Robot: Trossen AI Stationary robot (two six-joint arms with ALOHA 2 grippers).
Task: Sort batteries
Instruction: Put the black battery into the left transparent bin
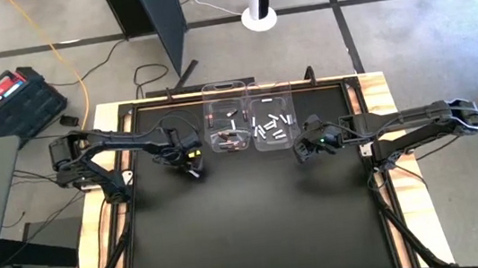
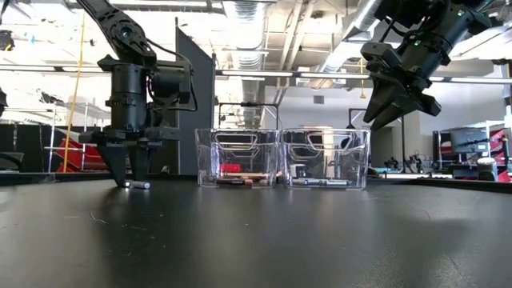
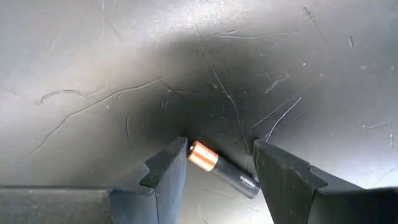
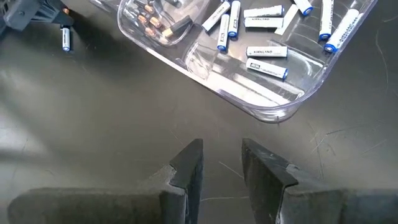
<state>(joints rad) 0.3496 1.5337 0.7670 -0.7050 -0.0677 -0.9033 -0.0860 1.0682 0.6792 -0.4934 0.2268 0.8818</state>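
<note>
While the left gripper [image 3: 219, 171] is standing low over the black worktop [image 1: 250, 232], near its far edge and toward the left side, its two fingers [image 3: 166, 171] are spread apart with one dark battery [image 3: 222, 169] lying flat on the mat between them. This battery is having a copper-coloured end close to one finger, and neither finger is seeming to press it. In the low view the gripper tips are reaching almost down to the surface, and a small white battery [image 2: 141, 185] is lying on the worktop just beside them; the right wrist view is showing this same white and blue cell [image 4: 66, 39] next to the left arm.

At the middle of the far edge two clear bins are sitting side by side, touching each other. The left bin [image 1: 226, 125] is holding the dark batteries [image 1: 227, 138] with copper ends, and the right bin [image 1: 273, 116] is holding the white batteries [image 4: 266, 51] with blue ends, lying loose in several directions.

The right gripper [image 4: 222, 163] is hanging in the air just to the right of the white-battery bin, near the far edge. Its fingers are parted a little and nothing is sitting between them.
</note>
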